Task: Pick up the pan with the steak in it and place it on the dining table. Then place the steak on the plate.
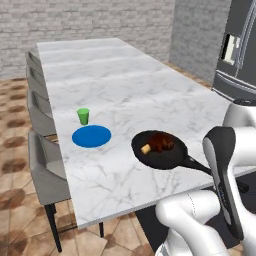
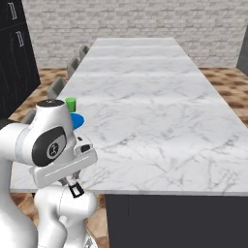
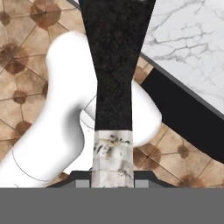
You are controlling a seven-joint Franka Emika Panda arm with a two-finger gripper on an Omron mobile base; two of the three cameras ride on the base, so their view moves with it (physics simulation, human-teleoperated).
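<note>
Carrying the pan (image 1: 159, 150) by its handle (image 3: 113, 78), clenched in the gripper (image 3: 112, 175), steak (image 1: 160, 142) inside; next, lowering it onto the dining table (image 1: 130, 95) beside the plate (image 1: 91, 136).

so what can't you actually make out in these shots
- Tool fingertips: in the left base view the white arm covers the far end of the round black frying pan's long thin handle, so the grip there is hidden.
- Pan bowl: in the hand view the handle runs off the top edge.
- Flat round bright blue plate: in the right base view the arm hides most of it.
- Whether the pan rests on the white marble dining table or hovers: unclear.
</note>
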